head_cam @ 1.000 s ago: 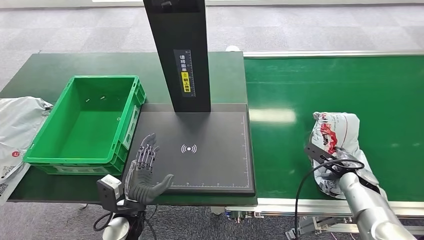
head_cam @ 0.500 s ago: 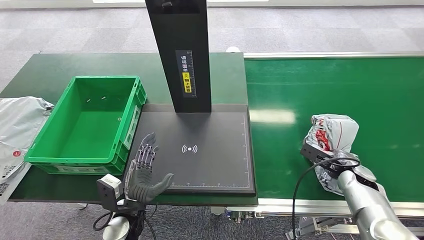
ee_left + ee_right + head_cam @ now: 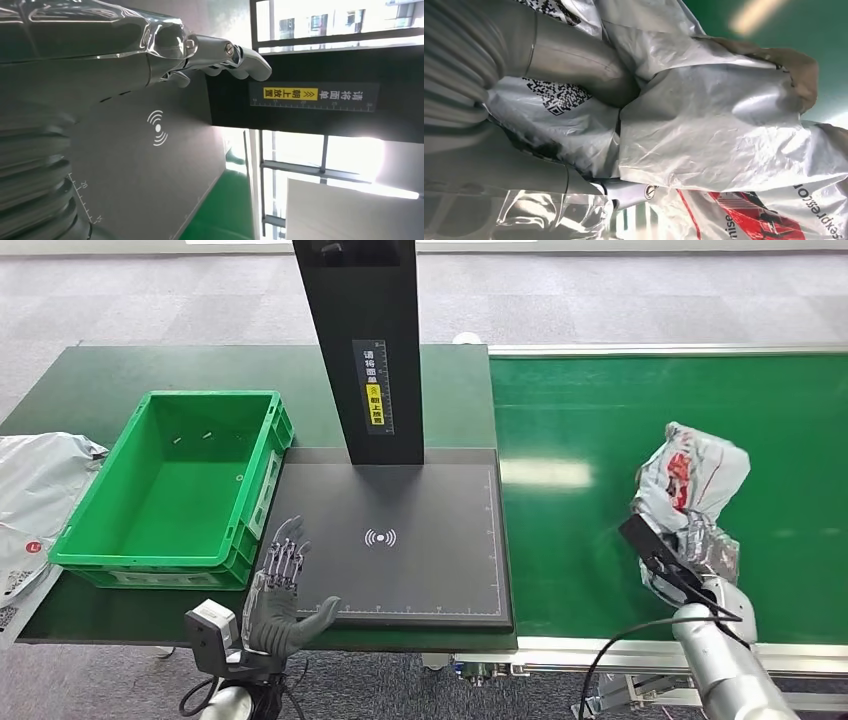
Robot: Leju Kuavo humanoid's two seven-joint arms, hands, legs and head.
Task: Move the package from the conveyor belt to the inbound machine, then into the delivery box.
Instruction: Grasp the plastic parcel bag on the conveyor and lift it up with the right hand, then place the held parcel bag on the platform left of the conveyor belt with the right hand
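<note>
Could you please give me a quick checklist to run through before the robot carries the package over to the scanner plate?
1. Grip: the right hand holds the package, its thumb pressed into the plastic. Ok.
2. Lift: the package looks raised off the conveyor belt, but clearance below is uncertain. Cannot tell.
3. Landing spot: the scanner plate is bare around its wireless symbol. Ok.
4. Left hand hangs over the plate's near left corner, fingers apart, possibly in the way. Not ok.
5. Green crate is empty. Ok.
6. Label side facing up for scanning. Cannot tell.
</note>
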